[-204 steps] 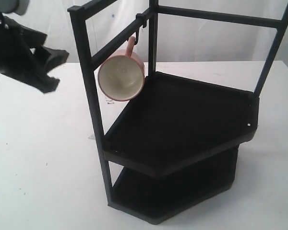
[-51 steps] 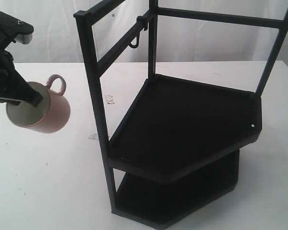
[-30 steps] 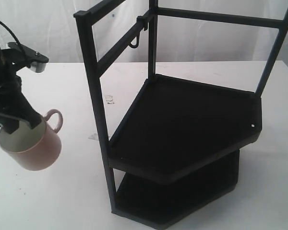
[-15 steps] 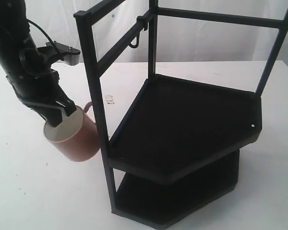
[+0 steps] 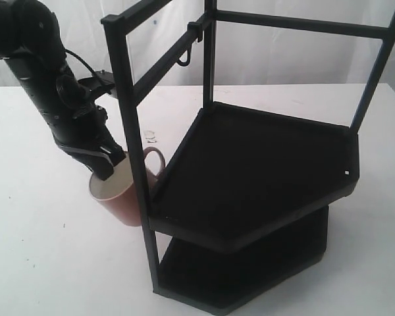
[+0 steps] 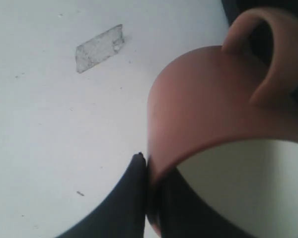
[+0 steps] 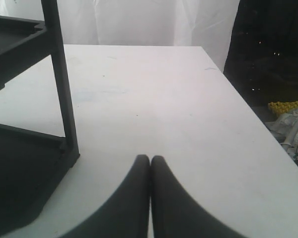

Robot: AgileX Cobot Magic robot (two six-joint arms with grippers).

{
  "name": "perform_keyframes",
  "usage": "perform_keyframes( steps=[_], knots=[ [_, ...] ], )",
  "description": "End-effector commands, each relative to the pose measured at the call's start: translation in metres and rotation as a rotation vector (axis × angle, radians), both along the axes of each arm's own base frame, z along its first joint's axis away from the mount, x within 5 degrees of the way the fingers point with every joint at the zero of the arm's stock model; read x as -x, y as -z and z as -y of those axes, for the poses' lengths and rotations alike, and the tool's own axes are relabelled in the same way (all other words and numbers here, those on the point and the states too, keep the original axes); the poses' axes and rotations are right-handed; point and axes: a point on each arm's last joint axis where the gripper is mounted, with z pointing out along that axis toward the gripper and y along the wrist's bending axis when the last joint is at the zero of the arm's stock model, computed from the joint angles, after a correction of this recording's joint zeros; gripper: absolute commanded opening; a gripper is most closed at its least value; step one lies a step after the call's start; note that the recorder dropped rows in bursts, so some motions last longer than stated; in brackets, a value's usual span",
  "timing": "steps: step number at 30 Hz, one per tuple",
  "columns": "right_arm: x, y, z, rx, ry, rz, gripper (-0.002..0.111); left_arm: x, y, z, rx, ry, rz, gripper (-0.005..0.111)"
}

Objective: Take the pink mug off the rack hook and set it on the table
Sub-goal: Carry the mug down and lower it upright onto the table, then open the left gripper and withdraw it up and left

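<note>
My left pincer (image 5: 109, 168) pinches the mug (image 5: 120, 203) by its rim, one finger inside the cream wall and one outside. The mug hangs tilted beneath it, low over the bench (image 5: 46, 263), just beside the rack (image 5: 250, 171) front post, handle toward the shelf, well below the hook (image 5: 184, 60). Whether it touches the bench I cannot tell. My right pincer (image 7: 149, 161) is pressed together.

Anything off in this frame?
The pink mug is tilted in the left claw, clamped on its rim, tight beside the front post of the rack; its handle shows past the post. Contact can't be told. A clear tape scrap lies on the table.
</note>
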Motion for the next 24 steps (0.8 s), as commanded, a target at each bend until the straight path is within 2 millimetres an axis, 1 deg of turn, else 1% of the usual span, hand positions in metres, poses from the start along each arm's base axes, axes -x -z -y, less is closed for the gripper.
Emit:
perform_keyframes(
  steps=[1, 9, 17, 19, 24],
  knots=[
    [0.000, -0.001, 0.000, 0.000, 0.001, 0.010, 0.000, -0.003, -0.002, -0.006, -0.075, -0.014, 0.030, 0.000],
    [0.000, -0.001, 0.000, 0.000, 0.001, 0.010, 0.000, -0.007, 0.008, -0.007, -0.101, -0.005, 0.025, 0.000],
    [0.000, -0.001, 0.000, 0.000, 0.001, 0.010, 0.000, -0.009, 0.011, -0.006, -0.102, -0.005, 0.020, 0.001],
    [0.000, -0.001, 0.000, 0.000, 0.001, 0.010, 0.000, -0.009, 0.011, -0.006, -0.102, -0.005, 0.020, 0.008],
    [0.000, -0.001, 0.000, 0.000, 0.001, 0.010, 0.000, -0.009, 0.011, -0.006, -0.102, -0.008, 0.019, 0.034]
  ],
)
